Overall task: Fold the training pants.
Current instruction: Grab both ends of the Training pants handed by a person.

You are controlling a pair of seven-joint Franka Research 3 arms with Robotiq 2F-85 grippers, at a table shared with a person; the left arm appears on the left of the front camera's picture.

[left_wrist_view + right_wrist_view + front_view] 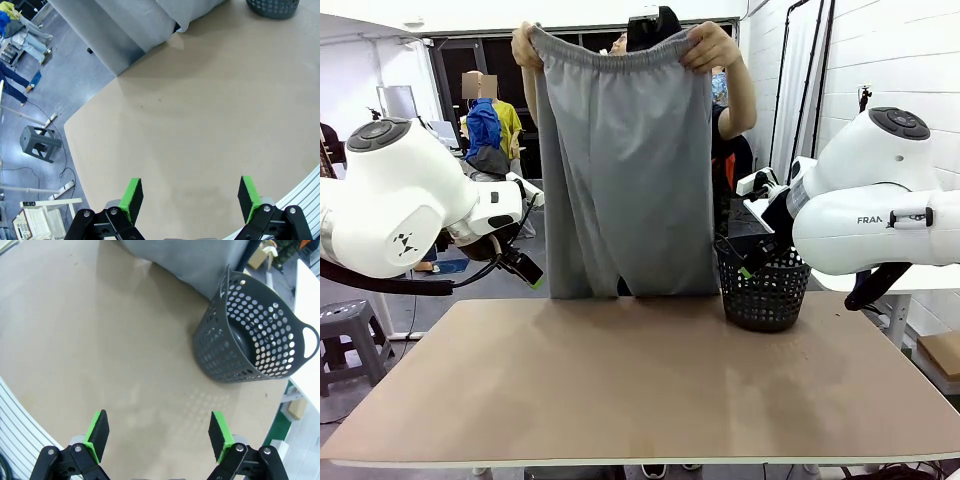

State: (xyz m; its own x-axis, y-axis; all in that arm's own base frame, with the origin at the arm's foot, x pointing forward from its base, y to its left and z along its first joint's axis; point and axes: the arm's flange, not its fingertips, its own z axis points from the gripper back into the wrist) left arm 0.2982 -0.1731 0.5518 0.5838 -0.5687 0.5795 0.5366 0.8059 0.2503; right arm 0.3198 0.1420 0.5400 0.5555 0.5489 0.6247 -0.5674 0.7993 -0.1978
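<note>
Light grey soft-fabric training pants (625,170) with a gathered elastic waistband hang full length from a person's raised hands (710,45) at the far edge of the tan table (640,400), hems at tabletop level. A black perforated plastic basket (763,290) stands upright at the table's far right, just beside the pants; its contents cannot be told. The left gripper (190,192) and right gripper (158,427) hover over bare tabletop, jaws spread wide, holding nothing.

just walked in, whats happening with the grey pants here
A person at the far side holds the training pants up by the waistband with both hands, the legs hanging down to the far edge of the table. The left gripper and right gripper are open above the table, holding nothing. A black mesh basket stands on the robot's right side.
</note>
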